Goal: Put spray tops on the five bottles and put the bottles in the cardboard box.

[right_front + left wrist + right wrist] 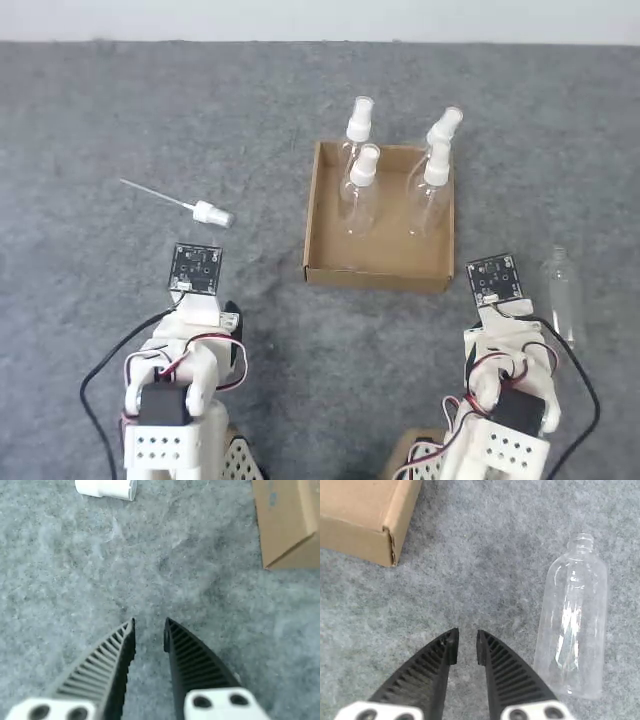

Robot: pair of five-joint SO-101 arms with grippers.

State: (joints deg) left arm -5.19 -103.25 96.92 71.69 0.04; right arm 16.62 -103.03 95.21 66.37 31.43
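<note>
The cardboard box (318,215) sits mid-table and holds several clear bottles with white spray tops (364,166). One bare clear bottle (563,295) without a top lies on the carpet right of the box, close beside my right gripper (466,633); it is the bottle (575,615) lying just off the gripper's fingers. A loose white spray top (213,213) with a long thin tube lies left of the box, ahead of my left gripper (150,625). Both grippers hover low over the carpet, open by a narrow gap, with nothing between the fingers.
A box corner (287,520) lies ahead and to the side of the left gripper, and another corner (362,515) ahead of the right one. The loose spray top's head (106,487) lies farther out. Grey carpet (130,120) covers the table.
</note>
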